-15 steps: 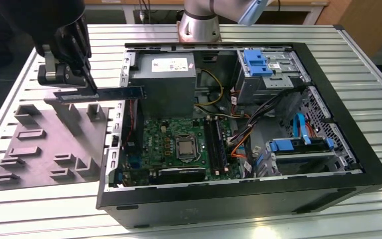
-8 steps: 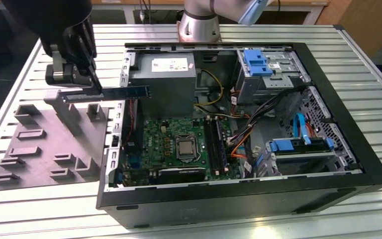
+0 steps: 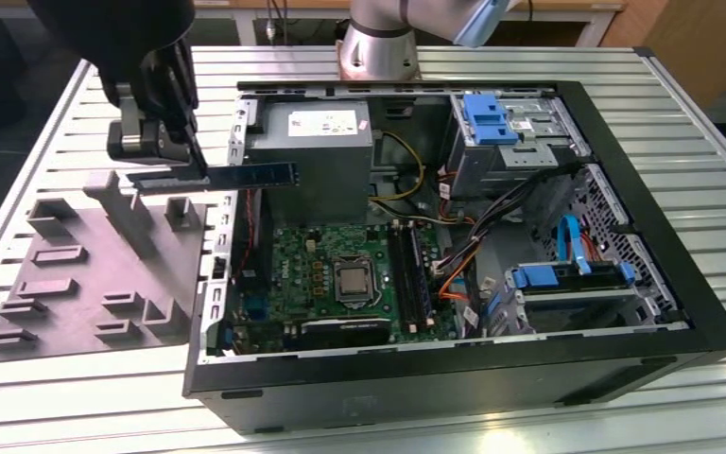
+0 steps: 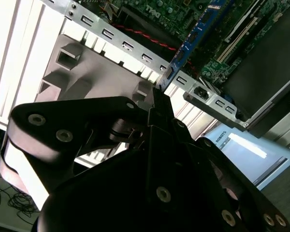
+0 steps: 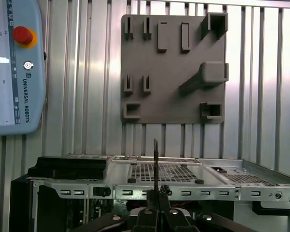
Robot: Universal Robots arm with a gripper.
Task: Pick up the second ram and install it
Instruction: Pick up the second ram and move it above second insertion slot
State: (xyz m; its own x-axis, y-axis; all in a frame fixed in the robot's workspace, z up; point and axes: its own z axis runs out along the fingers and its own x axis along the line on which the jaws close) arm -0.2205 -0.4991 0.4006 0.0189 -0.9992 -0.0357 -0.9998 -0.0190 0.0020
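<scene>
My gripper (image 3: pixel 181 163) is pinching the memory stick (image 3: pixel 243 176) near its middle. The stick hangs level in the air over the left wall of the computer case (image 3: pixel 679 236), between the grey fixture plate (image 3: pixel 98 274) and the motherboard (image 3: pixel 337 274). Risks as I judge them: the stick could tilt in the grip, one end could clip the power supply (image 3: pixel 313 142), and a skewed stick would jam in the slots (image 3: pixel 411 270).

a ribbed metal table (image 3: pixel 60 397) carries a grey fixture plate (image 3: pixel 98 274) just beside an open computer case (image 3: pixel 464 378).
</scene>
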